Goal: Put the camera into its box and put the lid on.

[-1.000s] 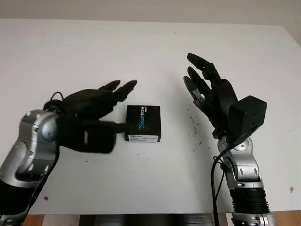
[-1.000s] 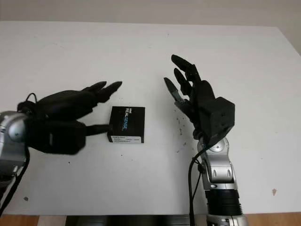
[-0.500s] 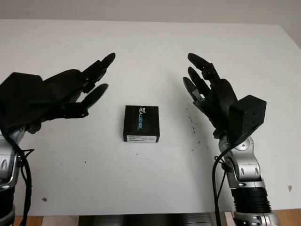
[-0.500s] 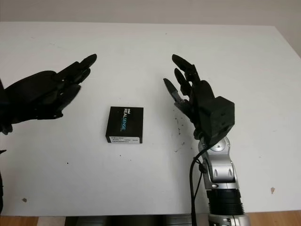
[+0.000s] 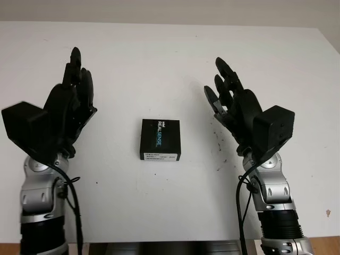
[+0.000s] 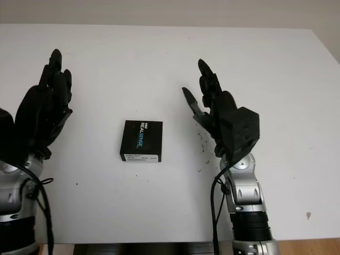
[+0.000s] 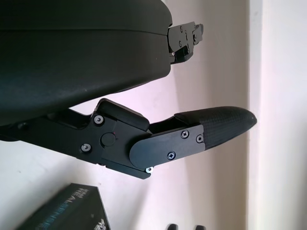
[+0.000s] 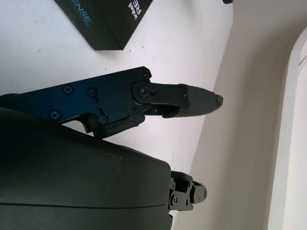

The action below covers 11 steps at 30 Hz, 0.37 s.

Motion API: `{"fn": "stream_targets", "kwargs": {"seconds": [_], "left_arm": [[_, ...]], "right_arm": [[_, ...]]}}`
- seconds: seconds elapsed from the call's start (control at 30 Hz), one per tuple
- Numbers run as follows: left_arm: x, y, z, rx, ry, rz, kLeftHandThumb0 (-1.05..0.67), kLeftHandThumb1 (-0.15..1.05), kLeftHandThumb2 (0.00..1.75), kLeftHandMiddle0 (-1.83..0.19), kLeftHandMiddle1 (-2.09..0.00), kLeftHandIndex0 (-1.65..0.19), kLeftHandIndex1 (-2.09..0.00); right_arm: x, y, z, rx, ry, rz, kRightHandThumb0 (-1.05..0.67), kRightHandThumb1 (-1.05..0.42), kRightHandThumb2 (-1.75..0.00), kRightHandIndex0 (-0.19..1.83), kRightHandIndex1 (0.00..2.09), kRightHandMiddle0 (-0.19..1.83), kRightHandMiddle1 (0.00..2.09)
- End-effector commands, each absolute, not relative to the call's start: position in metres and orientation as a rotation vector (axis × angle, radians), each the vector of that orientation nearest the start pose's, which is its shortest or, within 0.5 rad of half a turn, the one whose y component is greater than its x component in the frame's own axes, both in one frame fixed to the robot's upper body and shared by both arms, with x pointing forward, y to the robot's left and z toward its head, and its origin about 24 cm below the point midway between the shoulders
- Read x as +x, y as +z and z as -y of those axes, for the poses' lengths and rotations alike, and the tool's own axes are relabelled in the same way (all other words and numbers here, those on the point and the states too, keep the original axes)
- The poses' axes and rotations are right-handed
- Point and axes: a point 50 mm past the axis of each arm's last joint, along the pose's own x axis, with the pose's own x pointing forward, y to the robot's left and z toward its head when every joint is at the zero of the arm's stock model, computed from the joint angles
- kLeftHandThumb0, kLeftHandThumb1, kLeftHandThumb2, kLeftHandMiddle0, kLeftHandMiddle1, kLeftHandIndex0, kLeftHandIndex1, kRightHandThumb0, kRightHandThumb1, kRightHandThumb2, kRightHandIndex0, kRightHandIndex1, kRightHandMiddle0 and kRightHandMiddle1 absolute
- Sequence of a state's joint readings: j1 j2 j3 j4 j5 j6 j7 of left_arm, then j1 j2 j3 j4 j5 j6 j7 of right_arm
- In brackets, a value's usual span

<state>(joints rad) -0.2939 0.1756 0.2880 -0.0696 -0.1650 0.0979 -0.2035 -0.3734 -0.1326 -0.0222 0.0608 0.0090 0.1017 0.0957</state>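
Black and closed, the box [image 5: 160, 139] lies with its lid on near the middle of the white surface [image 5: 175, 58], between my left hand [image 5: 66, 114] and right hand [image 5: 239, 111], both raised, open, holding nothing. I judge the job done, so the best I can do is keep my fingers clear of it.

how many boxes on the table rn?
1. The black box, lid on, sits mid-table between the left hand and right hand, both open and raised, touching nothing.
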Motion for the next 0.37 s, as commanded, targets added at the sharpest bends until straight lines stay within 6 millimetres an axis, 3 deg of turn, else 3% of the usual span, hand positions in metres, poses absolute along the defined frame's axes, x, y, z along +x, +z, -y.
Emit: {"fn": "stream_targets", "kwargs": {"seconds": [0.0, 0.33], "left_arm": [[0.2928, 0.1341, -0.2151, -0.034, -0.003, 0.315, -0.82, 1.05, 0.70, 0.19, 0.00, 0.19, 0.00], [0.2925, 0.1265, -0.2053, -0.053, -0.042, 0.378, -0.82, 1.05, 0.65, 0.19, 0.00, 0.19, 0.00]], "right_arm": [[0.3201, 0.1254, 0.1464, -0.129, 0.147, 0.217, -0.70, -1.05, -0.55, -0.19, 0.00, -0.19, 0.02], [0.3208, 0.1204, 0.1428, -0.108, 0.147, 0.211, -0.76, -1.05, -0.58, -0.19, 0.00, -0.19, 0.00]]}}
